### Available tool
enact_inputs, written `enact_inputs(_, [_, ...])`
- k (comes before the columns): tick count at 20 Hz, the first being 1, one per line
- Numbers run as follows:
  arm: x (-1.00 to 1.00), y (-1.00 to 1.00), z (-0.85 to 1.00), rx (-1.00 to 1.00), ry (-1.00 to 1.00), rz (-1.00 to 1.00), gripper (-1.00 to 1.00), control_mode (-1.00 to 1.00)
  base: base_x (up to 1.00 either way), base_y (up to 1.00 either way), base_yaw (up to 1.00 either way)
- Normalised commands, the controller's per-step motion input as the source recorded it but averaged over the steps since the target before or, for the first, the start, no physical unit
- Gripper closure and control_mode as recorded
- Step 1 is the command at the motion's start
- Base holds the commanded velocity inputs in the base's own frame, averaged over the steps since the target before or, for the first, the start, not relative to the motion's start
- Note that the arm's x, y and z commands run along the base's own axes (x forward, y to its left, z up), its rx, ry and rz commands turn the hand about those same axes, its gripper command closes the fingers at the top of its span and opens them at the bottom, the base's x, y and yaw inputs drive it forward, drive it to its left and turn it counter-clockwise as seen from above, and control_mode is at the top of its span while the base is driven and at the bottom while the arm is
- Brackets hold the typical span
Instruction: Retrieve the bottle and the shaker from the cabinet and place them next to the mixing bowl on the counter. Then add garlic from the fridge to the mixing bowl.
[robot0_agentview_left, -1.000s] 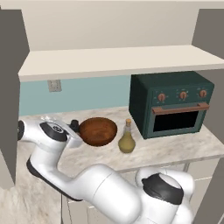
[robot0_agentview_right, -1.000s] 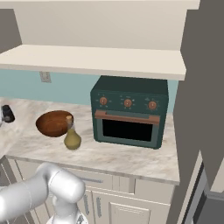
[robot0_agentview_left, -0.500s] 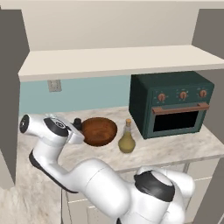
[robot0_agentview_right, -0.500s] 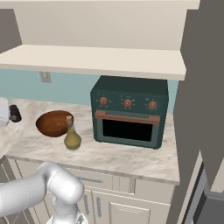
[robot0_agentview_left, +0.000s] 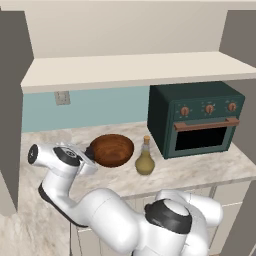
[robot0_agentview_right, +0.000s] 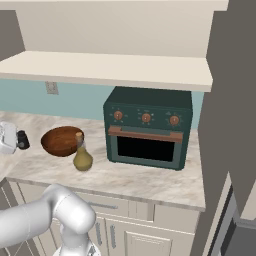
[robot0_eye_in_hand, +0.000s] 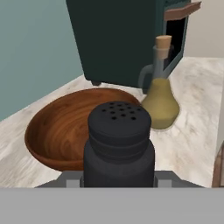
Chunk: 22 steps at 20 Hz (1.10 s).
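Observation:
My gripper is shut on the dark shaker, holding it upright just left of the wooden mixing bowl. From the right base view the shaker hangs at the left edge, a short way from the bowl. In the hand view the shaker's perforated cap stands in front of the bowl. The yellowish corked bottle stands on the counter to the right of the bowl, also seen as the bottle and the bottle. The garlic is out of view.
A dark green toaster oven sits on the marble counter right of the bottle. The open cabinet shelf runs overhead. A wall outlet is on the blue backsplash. A grey side panel bounds the counter's right.
The hand has carried the shaker rightward and lower, closer to the bowl's left side. Bowl, bottle and oven have not moved.

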Motion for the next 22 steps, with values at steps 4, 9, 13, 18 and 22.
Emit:
enact_inputs(4, [0.18, 0.0, -0.15, -0.02, 0.02, 0.0, 1.0, -1.0, 0.0, 0.0, 0.0])
enact_inputs(9, [0.19, 0.01, -0.06, 0.0, 0.08, 0.0, 1.0, -1.0, 0.0, 0.0, 0.0])
enact_inputs(13, [0.17, 0.18, -0.01, 0.0, 0.11, 0.0, 1.0, -1.0, 0.0, 0.0, 0.0])
enact_inputs(18, [0.26, 0.22, -0.03, -0.02, 0.09, 0.0, 1.0, -1.0, 0.0, 0.0, 0.0])
enact_inputs(22, [0.33, 0.17, -0.07, -0.03, 0.04, 0.0, 1.0, -1.0, 0.0, 0.0, 0.0])
